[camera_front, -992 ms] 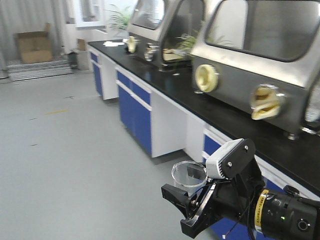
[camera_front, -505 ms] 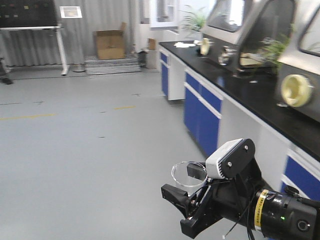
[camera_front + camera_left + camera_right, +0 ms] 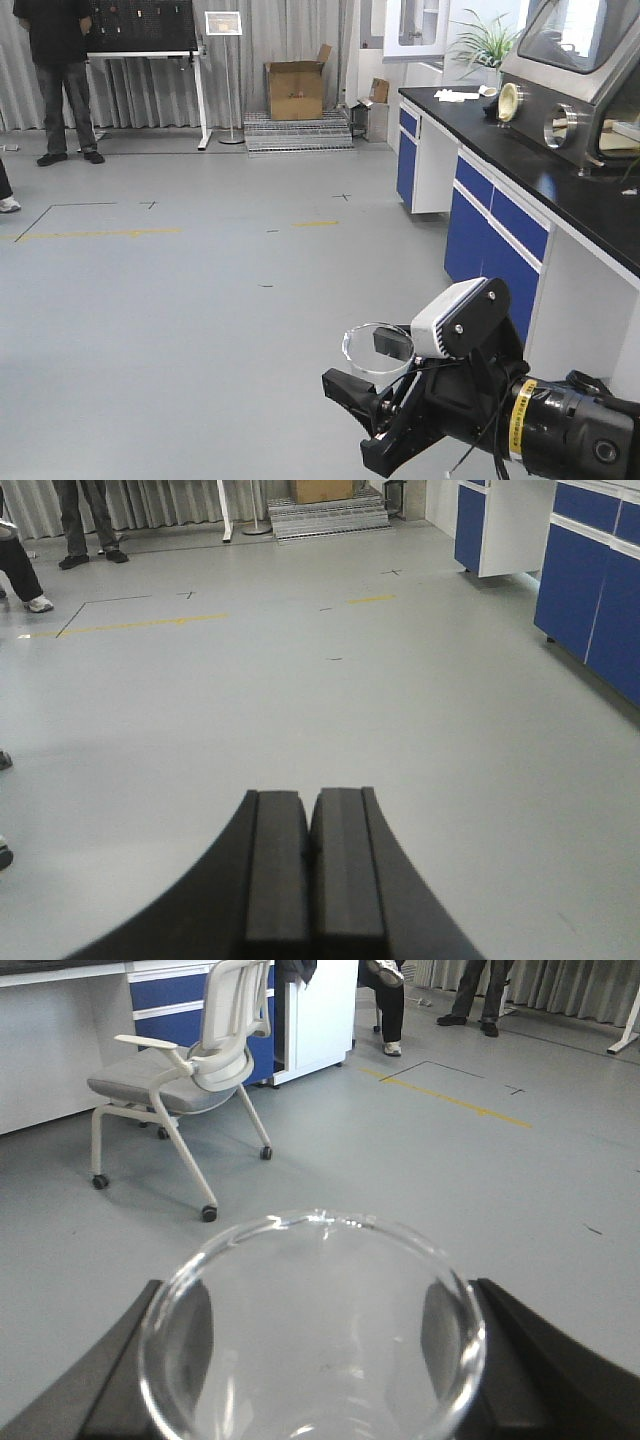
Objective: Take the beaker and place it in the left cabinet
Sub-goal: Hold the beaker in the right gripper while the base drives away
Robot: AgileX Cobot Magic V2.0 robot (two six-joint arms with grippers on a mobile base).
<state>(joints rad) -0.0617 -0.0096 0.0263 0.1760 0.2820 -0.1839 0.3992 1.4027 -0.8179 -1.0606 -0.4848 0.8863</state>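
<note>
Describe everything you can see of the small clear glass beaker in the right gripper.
The small clear glass beaker is a colourless, see-through cylinder with a thickened, flared rim, and it looks empty. It stands upright, mouth up, clamped between the black fingers of the right gripper, one on each side of its wall. Nothing else touches it; it is held in the air above the grey floor. No markings can be made out.
</note>
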